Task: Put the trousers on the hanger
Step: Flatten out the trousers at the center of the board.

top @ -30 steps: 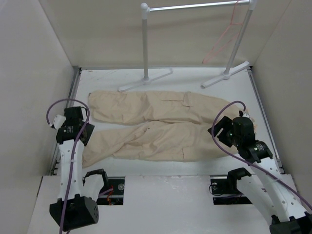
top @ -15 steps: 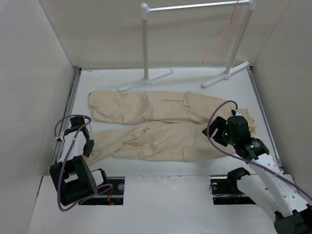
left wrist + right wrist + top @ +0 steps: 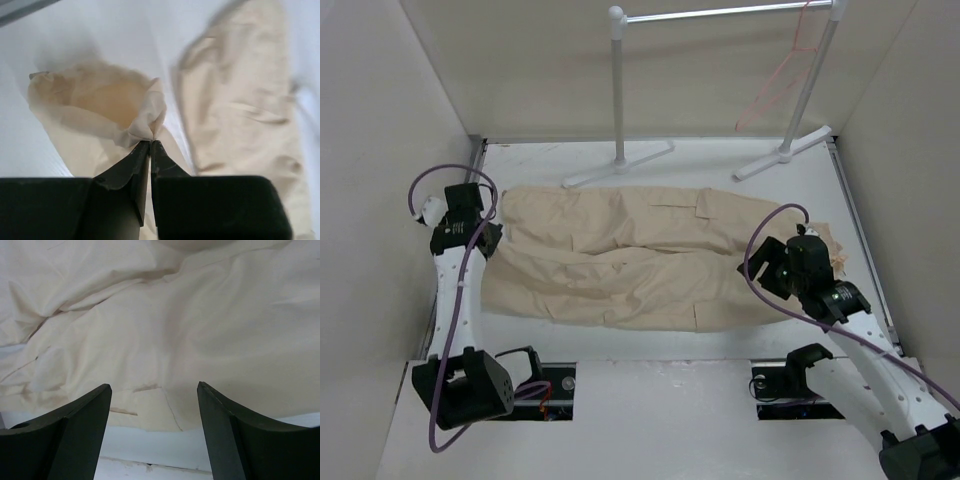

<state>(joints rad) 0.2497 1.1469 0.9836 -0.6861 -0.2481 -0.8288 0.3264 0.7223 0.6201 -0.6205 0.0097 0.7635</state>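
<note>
The beige trousers (image 3: 640,255) lie flat across the table, legs toward the left, waist toward the right. My left gripper (image 3: 485,232) is shut on a trouser cuff (image 3: 145,125) and holds it bunched just above the other leg's end. My right gripper (image 3: 772,268) is open and empty, hovering just above the waist end of the trousers (image 3: 165,335). The pink-red wire hanger (image 3: 775,85) hangs from the rail of the white garment rack (image 3: 618,90) at the back right.
The rack's feet (image 3: 620,165) stand on the table behind the trousers. White walls close in on the left, right and back. The table's near edge (image 3: 650,345) runs just below the trousers.
My left gripper has carried the lower leg's cuff up toward the upper leg's end, bringing the two legs together. My right gripper shifted slightly over the waist.
</note>
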